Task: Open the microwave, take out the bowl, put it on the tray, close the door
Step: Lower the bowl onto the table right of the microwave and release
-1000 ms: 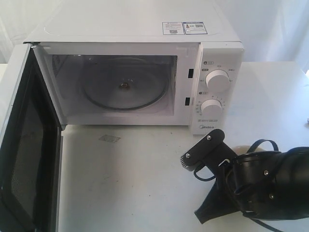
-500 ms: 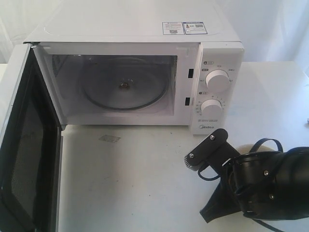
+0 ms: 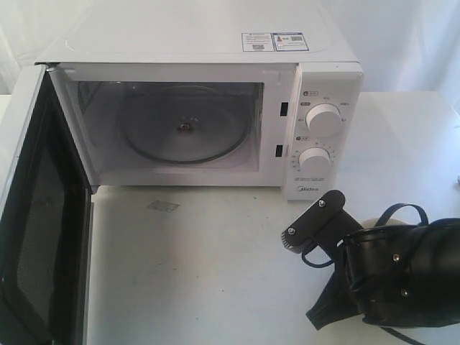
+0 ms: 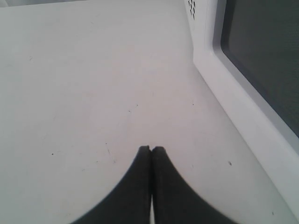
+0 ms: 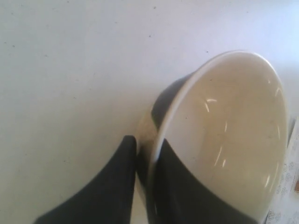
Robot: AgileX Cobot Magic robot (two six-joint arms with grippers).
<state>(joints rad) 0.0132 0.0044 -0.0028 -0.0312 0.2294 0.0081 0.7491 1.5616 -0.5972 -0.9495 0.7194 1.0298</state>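
Note:
The white microwave (image 3: pixel 215 43) stands at the back with its door (image 3: pixel 36 215) swung wide open to the left. Its glass turntable (image 3: pixel 183 133) lies bare. My right gripper (image 5: pixel 147 142) is partly open around the rim of the cream-yellow bowl (image 5: pixel 233 135), one finger inside and one outside, just above the table. In the exterior view the bowl (image 3: pixel 374 221) peeks out behind the black right arm (image 3: pixel 402 273), in front of the knobs. My left gripper (image 4: pixel 152 149) is shut on nothing, well above the table beside the door's dark window (image 4: pixel 261 56). No tray is in view.
The white table (image 3: pixel 201 273) stretches in front of the microwave, with a faint grey mark (image 3: pixel 163 206) near the oven's foot. A black camera bracket (image 3: pixel 313 219) sticks out from the right arm. A printed edge (image 5: pixel 288 186) shows beside the bowl.
My right arm has shifted a little to the right. The microwave and its door have not moved.

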